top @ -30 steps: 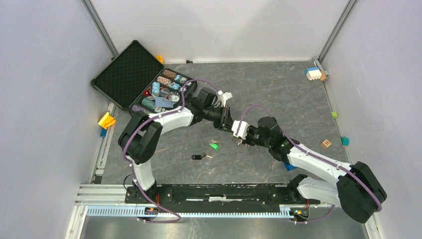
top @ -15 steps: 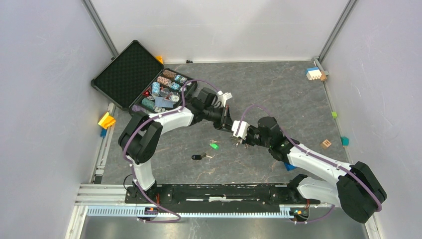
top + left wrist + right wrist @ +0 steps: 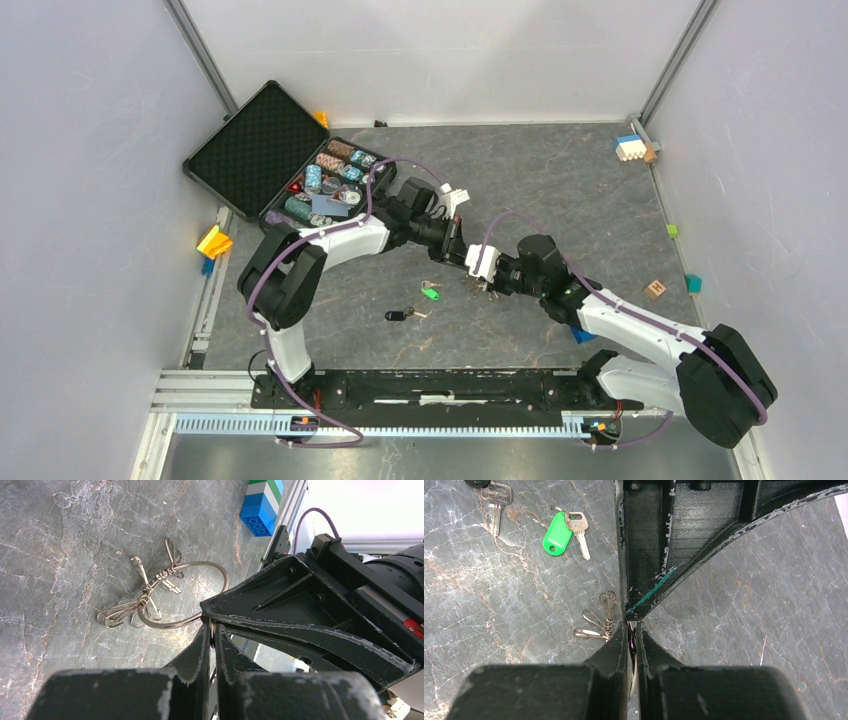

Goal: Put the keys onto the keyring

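The keyring (image 3: 170, 626) is near the middle of the surface (image 3: 560, 180), pinched at one spot on its thin silver wire by both arms at once. Your left fingers (image 3: 208, 635) are closed almost all the way, with only the wire between their tips. Your right fingers (image 3: 628, 636) are drawn just as tight on the same stretch of wire, which shows as a pale line in the narrow gap between them. The two pairs of tips meet nose to nose there, touching or very nearly so. In the left wrist view the rest of the ring curves away from the grip, with a bunch of small silvery keys (image 3: 150, 592) gathered on its far side. You cannot tell from these views whether the ring rests on the surface or hangs just above it. The green key (image 3: 558, 534) lies flat on the surface a little to the left of the ring, apart from it and gripped by neither arm. The black key (image 3: 496, 502) lies flat to the left of the green one, nearer your left arm's base. An open black case (image 3: 255, 140) sits at the far left corner, and a blue block (image 3: 260, 507) lies near your right arm.
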Controlling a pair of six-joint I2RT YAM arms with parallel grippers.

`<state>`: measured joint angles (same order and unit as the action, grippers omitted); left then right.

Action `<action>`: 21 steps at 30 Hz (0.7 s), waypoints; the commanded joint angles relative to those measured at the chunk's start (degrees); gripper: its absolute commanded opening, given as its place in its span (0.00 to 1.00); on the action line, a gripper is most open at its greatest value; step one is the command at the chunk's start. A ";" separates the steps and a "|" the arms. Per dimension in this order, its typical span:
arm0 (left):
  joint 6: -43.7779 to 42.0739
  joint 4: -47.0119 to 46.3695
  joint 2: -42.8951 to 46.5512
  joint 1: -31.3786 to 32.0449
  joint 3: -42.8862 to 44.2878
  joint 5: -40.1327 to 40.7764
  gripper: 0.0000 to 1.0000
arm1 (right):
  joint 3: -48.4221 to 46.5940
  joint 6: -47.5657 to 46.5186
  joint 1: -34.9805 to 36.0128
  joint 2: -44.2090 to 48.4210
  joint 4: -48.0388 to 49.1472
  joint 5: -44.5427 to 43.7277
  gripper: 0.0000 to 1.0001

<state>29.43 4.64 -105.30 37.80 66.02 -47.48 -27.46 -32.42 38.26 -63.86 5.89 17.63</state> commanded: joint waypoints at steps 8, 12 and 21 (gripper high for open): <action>-6.23 0.79 2.68 0.69 1.86 -3.38 0.02 | -1.54 0.33 -0.73 0.40 1.40 4.32 0.16; -6.64 0.81 2.89 0.68 1.75 -3.76 0.02 | -1.63 0.90 -1.32 0.39 1.40 5.37 0.20; -7.10 0.41 3.01 0.69 1.48 -4.48 0.02 | -1.46 1.40 -2.65 0.73 1.47 7.82 0.28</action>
<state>25.04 5.89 -105.25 38.13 66.04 -49.67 -27.46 -31.73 36.10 -63.83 5.52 23.57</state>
